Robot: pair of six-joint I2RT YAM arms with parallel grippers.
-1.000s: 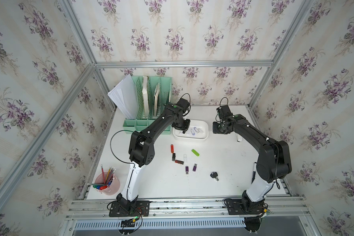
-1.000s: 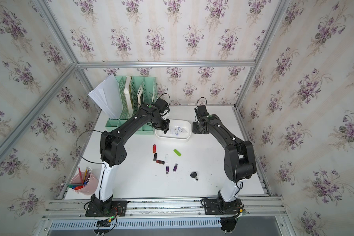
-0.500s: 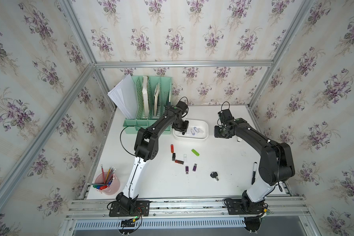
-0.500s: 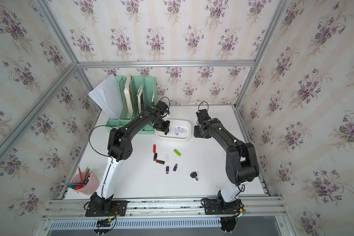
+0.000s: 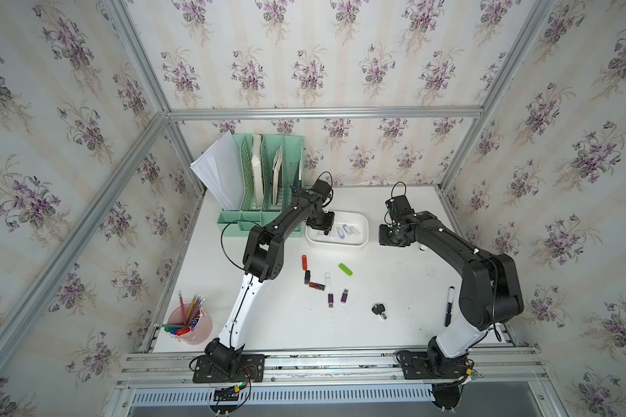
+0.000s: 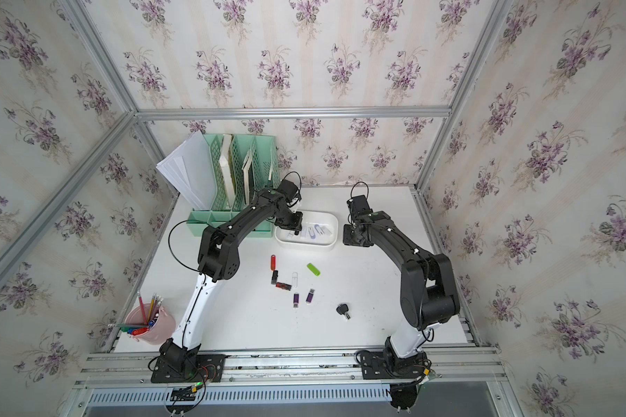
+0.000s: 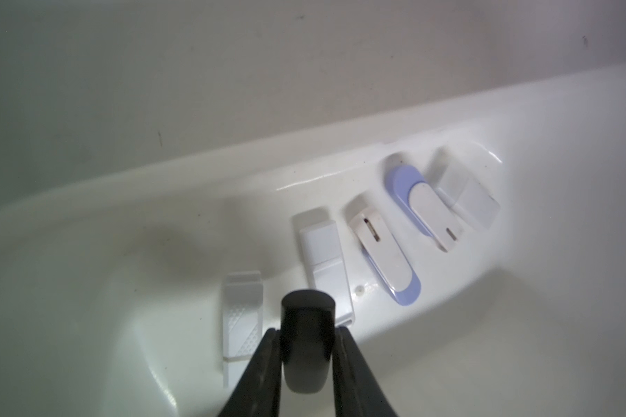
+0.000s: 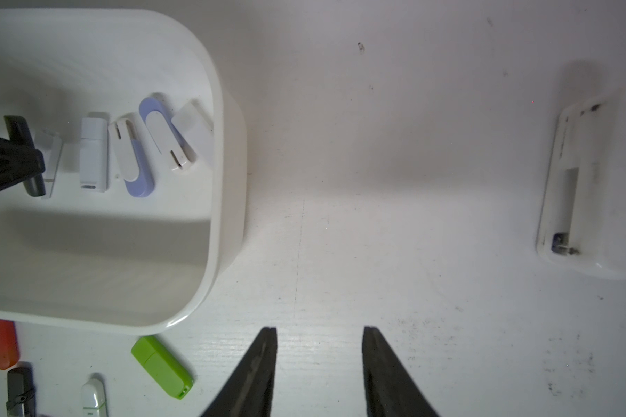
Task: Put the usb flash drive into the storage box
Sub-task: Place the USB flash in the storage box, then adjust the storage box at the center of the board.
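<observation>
Black usb flash drive (image 7: pixel 306 346) was clamped in the left claw (image 7: pixel 307 329), low-centre of frame — held over the storage box (image 7: pixel 304 148) floor, long axis up-frame; right claw (image 8: pixel 320 329) was apart.

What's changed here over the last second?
The right gripper, open and empty, pulled back slightly toward the robot's base. The left gripper stays over the storage box, shut on the black flash drive. The green drive and other loose ones haven't moved.

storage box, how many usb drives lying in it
5, in a row on the storage box floor: textured white drive, capped white drive, two lilac swivel drives, plain white drive. The left gripper holds a sixth, black drive. None looks hidden.
</observation>
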